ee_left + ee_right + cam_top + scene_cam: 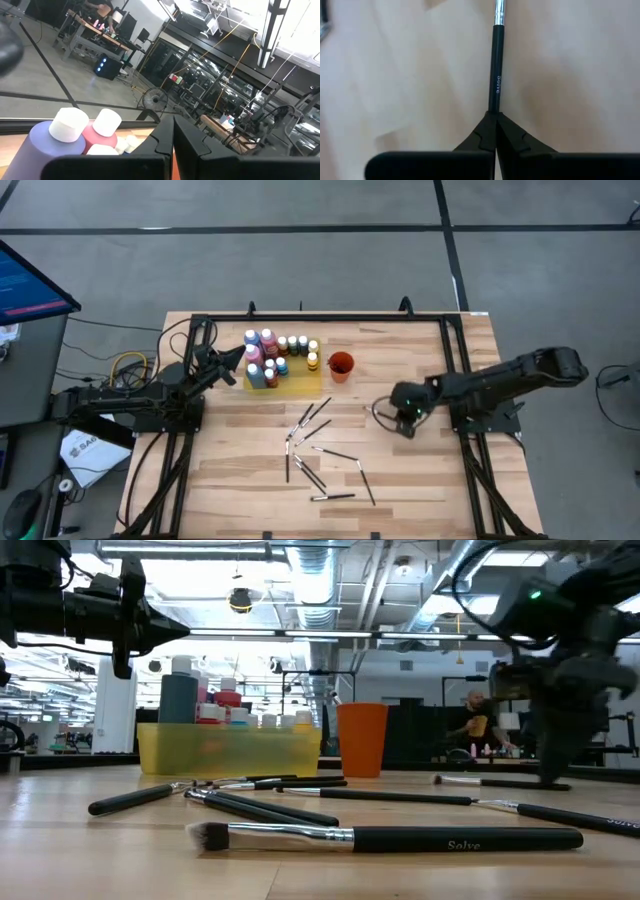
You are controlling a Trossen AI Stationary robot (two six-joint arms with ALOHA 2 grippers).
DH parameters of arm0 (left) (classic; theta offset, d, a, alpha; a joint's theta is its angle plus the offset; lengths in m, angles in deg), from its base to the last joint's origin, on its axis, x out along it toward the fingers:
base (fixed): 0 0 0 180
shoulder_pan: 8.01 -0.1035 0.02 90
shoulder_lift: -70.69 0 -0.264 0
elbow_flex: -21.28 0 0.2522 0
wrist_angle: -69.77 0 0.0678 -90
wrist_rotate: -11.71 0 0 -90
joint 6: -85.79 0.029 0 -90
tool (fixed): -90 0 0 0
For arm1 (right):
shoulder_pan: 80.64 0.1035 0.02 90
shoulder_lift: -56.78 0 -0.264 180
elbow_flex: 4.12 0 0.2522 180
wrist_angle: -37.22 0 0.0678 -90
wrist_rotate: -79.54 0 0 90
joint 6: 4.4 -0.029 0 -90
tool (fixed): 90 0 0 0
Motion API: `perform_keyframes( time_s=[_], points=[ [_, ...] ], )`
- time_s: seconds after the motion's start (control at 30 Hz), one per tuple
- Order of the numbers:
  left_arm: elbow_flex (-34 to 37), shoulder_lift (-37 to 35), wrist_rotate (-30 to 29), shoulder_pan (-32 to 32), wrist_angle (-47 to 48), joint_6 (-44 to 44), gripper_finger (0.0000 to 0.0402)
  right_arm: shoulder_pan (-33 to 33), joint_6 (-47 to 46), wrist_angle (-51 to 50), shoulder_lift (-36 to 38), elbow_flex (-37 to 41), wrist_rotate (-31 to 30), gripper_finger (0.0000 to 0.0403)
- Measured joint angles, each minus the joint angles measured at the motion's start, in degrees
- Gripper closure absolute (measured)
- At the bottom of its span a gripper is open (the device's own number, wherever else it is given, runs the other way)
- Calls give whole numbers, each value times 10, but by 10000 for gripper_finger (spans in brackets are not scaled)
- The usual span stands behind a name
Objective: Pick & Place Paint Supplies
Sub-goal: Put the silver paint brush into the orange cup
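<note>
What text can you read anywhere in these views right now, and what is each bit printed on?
"Solve": on the handle of the nearest brush in the low view.
"Solve", partly legible: on the handle of the brush pinched in the shut right gripper.
Faint lettering on the brush at the low view's right edge: too small to read.
Blue screen beside the table: text too small to read.
Paint bottles: no readable labels.

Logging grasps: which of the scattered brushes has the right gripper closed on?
The lone brush lying right of the main scatter, apart from the others; the right gripper is shut on its dark handle end.
</note>
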Motion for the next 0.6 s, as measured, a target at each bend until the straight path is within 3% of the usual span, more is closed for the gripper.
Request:
perform_keyframes(
  time_s=[0.17, 0.33, 0.47, 0.6],
  points=[
    [0, 0, 0, 0, 0, 0, 400, 101, -50, 19, -20, -1, -12, 400],
    [0, 0, 0, 0, 0, 0, 400, 164, -41, 44, -39, -5, -27, 401],
    [0, 0, 0, 0, 0, 0, 400, 186, -5, 32, -44, -16, -29, 402],
    [0, 0, 0, 0, 0, 0, 400, 189, 18, 5, -45, -37, -45, 377]
  ],
)
